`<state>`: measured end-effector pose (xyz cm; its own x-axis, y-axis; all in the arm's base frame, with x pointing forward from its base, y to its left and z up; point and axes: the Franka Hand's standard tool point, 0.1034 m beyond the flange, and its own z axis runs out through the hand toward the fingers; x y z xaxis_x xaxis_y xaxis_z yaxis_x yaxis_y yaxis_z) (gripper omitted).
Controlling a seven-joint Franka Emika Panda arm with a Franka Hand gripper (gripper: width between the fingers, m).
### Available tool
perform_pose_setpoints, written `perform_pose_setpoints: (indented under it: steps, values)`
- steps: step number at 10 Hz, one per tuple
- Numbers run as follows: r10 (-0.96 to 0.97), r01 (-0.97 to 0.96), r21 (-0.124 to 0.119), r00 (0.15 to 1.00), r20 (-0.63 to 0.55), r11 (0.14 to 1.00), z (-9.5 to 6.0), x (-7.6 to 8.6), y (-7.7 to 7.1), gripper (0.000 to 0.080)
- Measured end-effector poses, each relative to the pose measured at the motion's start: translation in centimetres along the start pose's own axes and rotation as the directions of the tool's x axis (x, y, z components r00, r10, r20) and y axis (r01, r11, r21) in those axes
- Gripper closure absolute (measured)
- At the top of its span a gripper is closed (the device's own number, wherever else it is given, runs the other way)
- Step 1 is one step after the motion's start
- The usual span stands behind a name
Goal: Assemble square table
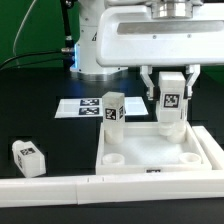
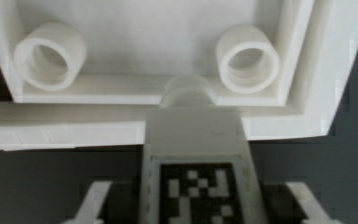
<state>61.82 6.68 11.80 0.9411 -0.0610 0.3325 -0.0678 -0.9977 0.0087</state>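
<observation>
Where I work: a matte black table (image 1: 40, 125) under soft, even light.
Beyond its far edge a bright green backdrop rises, with one green cable (image 1: 27, 54) trailing near the far corner (the one on the exterior view's left). The marker board (image 1: 84, 107) lies flat toward the far edge. A long white rail (image 1: 50, 188) runs along the near edge and turns up the edge on the exterior view's right.

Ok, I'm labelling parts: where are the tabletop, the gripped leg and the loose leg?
tabletop (image 1: 150, 148), exterior view, bare floor inside its rim.
gripped leg (image 1: 170, 102), exterior view, its tagged face.
loose leg (image 1: 28, 155), exterior view, its tagged face.
</observation>
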Motion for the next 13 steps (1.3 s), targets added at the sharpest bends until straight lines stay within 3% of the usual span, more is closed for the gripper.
perform_pose_setpoints:
  steps: [2, 5, 13]
  values:
    - [0.011, -0.011, 0.002, 1.000, -0.001, 1.000, 0.2, -0.2, -0.4, 0.0518]
    - [-0.013, 0.013, 0.012, 0.999, -0.032, 1.000, 1.9, -0.9, -2.7, 0.0518]
    - [-0.032, 0.033, 0.019, 0.998, -0.047, 0.999, 3.8, -1.3, -4.3, 0.0518]
